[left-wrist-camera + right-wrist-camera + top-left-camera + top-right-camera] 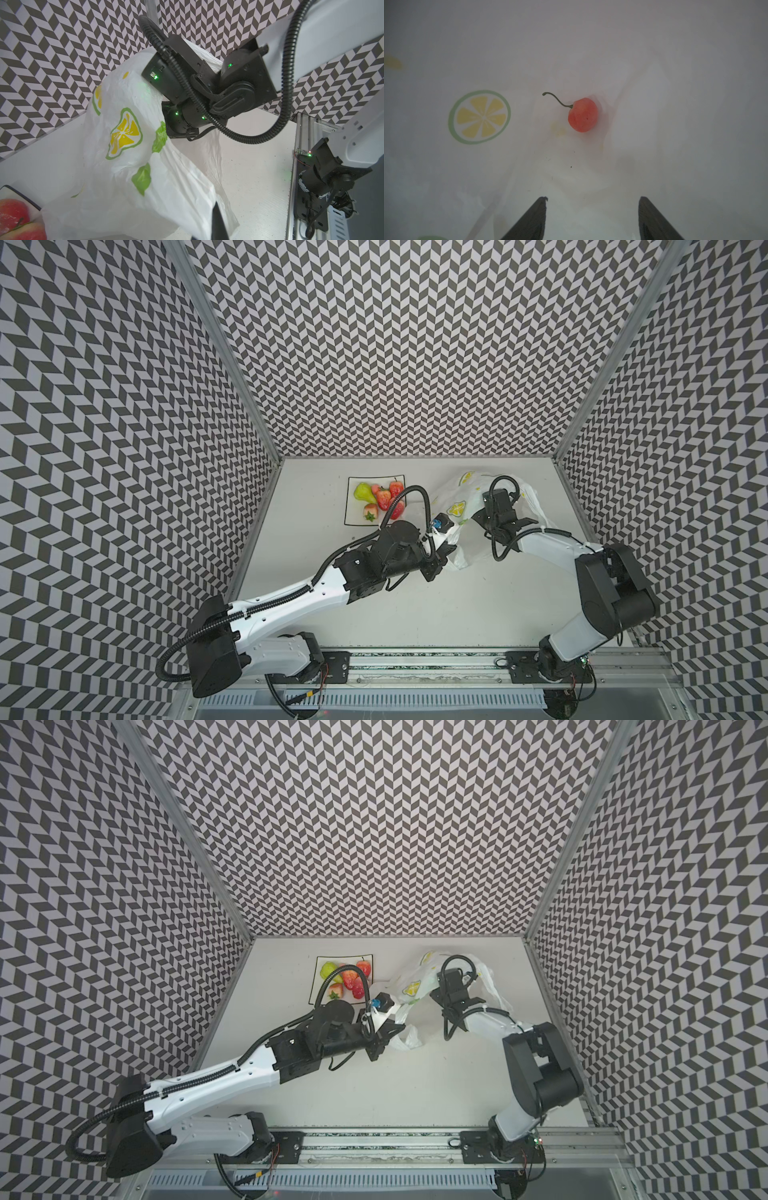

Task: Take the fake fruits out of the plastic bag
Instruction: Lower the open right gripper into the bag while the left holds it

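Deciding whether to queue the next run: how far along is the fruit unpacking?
Done: a pear and strawberries lie on the plate. In hand: the left gripper is shut on the bag near its edge; the right gripper, open, is inside the bag, facing a cherry. Left: grasp that cherry and carry it out. Whether more fruit hides there cannot be told.

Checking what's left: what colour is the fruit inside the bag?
Pinkish-red cherry; it shows best in the right wrist view.
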